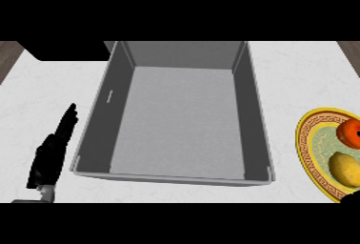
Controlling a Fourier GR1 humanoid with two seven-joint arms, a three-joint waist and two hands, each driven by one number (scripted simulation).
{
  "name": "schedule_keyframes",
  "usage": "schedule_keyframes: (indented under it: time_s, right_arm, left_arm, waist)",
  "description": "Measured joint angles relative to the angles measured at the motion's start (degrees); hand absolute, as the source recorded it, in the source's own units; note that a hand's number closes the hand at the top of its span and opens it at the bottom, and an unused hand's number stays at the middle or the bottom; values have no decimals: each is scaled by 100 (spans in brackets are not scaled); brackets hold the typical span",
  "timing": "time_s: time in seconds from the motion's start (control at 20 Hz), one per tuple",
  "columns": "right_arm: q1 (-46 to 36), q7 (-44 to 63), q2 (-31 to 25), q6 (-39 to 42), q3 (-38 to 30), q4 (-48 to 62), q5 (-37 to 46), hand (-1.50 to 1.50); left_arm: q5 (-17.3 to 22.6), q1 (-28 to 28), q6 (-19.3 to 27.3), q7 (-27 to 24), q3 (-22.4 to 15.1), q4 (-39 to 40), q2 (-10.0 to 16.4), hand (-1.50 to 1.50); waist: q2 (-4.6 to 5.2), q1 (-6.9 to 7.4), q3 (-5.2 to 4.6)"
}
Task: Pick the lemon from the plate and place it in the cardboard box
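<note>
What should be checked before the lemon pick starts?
1. Lemon on plate: ok, though the view's right edge cuts both.
2. Box open at the top, beside the plate: ok.
3. Left hand open, left of the box and out of the path: ok.
4. Right hand ready: cannot tell; only a dark sliver shows at the lower right.
5. Room around the lemon: cannot tell; a red fruit lies close behind it.
</note>
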Motion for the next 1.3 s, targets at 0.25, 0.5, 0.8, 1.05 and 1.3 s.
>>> schedule_keyframes:
  time_s: [0.25,0.5,0.8,1.05,1.3]
  right_arm:
    - [-281,-86,304,239,-142,296,332,-150]
    - [-268,-297,600,341,-346,408,667,-150]
    - [-189,-333,924,588,-554,266,957,-150]
    - [-275,-512,1070,700,-543,504,1287,-150]
    - [-264,-681,1304,673,-606,530,1427,150]
  left_arm:
    - [-208,-179,-57,127,92,70,-184,0]
    - [-257,-7,-248,31,279,-14,-246,0]
    - [-385,36,-414,152,435,-164,-363,0]
    - [-472,-115,-499,14,552,87,-458,0]
    - [-519,-31,-587,101,596,-75,-507,0]
  waist:
    - [1,0,-2]
    - [-8,-1,-12]
    - [-9,-4,-12]
    - [-19,-6,-34]
    - [-48,-5,-78]
